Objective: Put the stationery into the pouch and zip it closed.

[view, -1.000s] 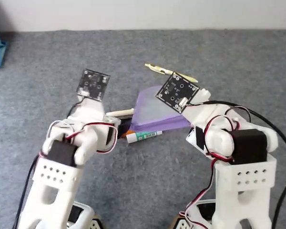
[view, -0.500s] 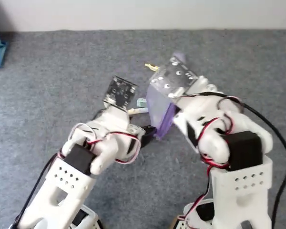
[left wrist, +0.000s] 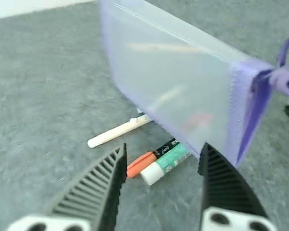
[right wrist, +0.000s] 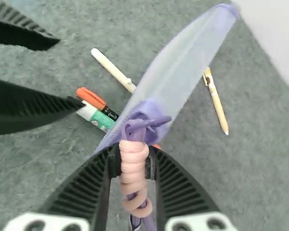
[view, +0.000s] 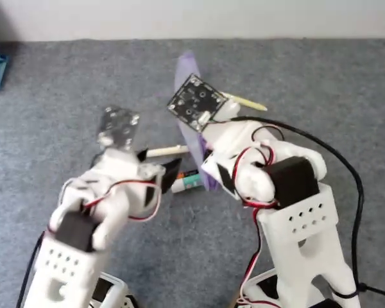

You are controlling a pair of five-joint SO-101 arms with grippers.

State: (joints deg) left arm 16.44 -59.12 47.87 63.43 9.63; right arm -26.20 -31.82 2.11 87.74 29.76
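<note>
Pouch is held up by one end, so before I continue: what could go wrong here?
The right gripper holds the pouch only by its strap end, so it could swing or slip free. The open left gripper sits close to the orange-capped marker and could nudge the pouch.

The left arm [view: 109,192] leans in from the near edge of the worktop [view: 64,83] toward its middle. Its end effector [left wrist: 164,150] is angled downward, with the two ribbed fingers [left wrist: 111,178] spread wide and nothing between them. The right arm [view: 276,186] rises from the same near edge beside it, wrist turned inward, and its end effector [right wrist: 132,153] is clamped on the pink coiled pull [right wrist: 133,168] of the pouch [right wrist: 183,72].
</note>
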